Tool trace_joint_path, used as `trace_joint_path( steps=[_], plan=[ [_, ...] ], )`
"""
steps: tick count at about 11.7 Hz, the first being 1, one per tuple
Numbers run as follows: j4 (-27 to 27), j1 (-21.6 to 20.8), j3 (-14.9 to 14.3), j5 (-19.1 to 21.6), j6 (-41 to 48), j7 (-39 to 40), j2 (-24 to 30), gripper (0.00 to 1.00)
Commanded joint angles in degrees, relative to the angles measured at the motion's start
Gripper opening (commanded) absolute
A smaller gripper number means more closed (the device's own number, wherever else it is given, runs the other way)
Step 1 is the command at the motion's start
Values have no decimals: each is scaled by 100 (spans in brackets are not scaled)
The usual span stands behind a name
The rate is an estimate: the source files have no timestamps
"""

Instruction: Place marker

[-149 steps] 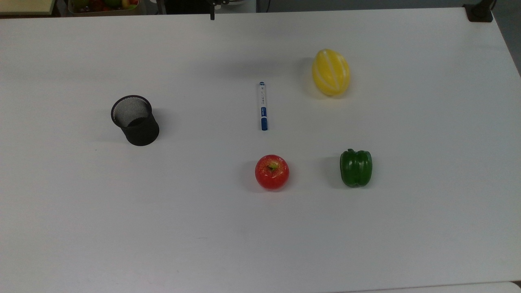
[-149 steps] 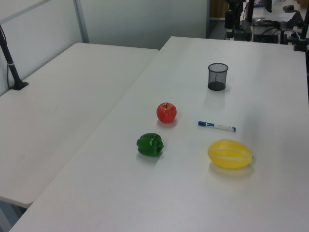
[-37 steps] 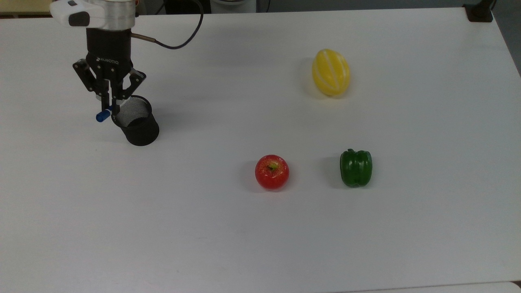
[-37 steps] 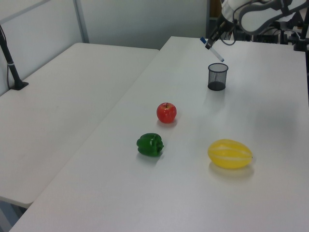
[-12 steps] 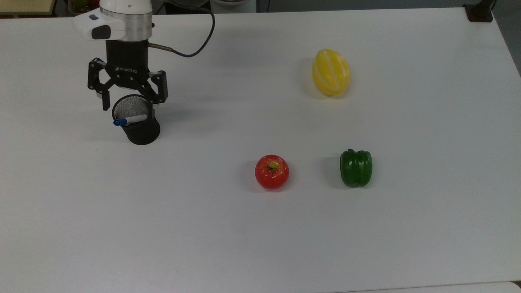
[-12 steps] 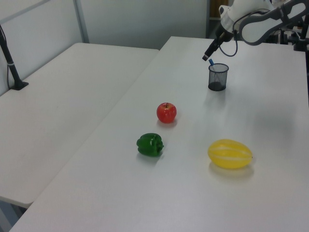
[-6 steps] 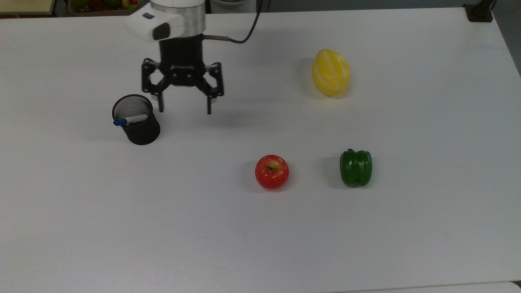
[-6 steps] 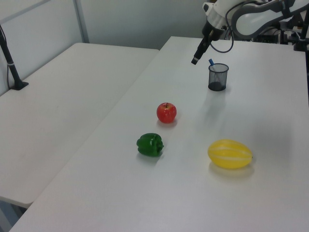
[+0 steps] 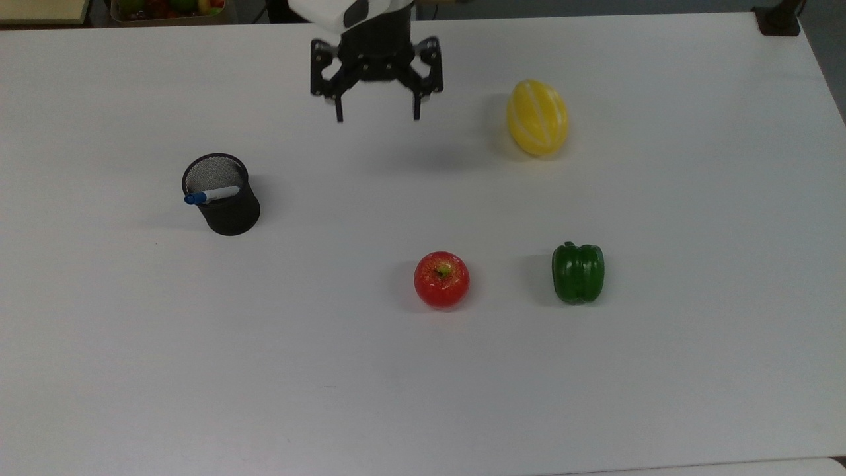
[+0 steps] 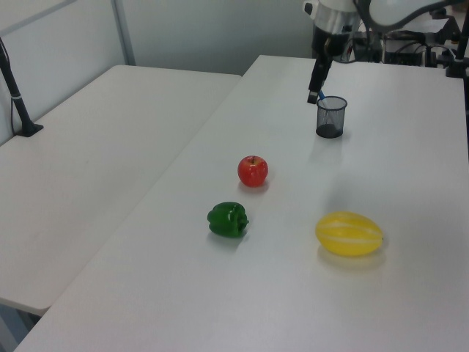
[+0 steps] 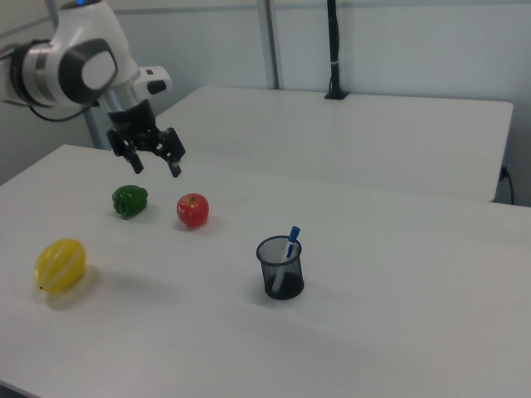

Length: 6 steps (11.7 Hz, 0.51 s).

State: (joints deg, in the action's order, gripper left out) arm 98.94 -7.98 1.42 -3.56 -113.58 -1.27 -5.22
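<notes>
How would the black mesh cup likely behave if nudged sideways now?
The mesh cup looks light, so it would probably slide or tip. The marker leans against its rim, blue cap above it, likely making tipping toward that side easier. The table looks smooth.

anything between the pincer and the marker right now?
Nothing visible. The pincer hangs open above bare table. The marker stands tilted inside the mesh cup, blue cap above the rim, so only the cup's wall surrounds it.
</notes>
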Motion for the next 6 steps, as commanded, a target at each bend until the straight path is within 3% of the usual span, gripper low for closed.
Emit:
trace_joint_path(
  steps=[1, 3, 6],
  plan=[
    [-524, -125, -36, -13, 1634, -66, 345, 100],
    [-551, -72, -88, -13, 2206, 4, 679, 100],
    [-850, 138, -229, 56, 2884, 83, 707, 100]
  ],
)
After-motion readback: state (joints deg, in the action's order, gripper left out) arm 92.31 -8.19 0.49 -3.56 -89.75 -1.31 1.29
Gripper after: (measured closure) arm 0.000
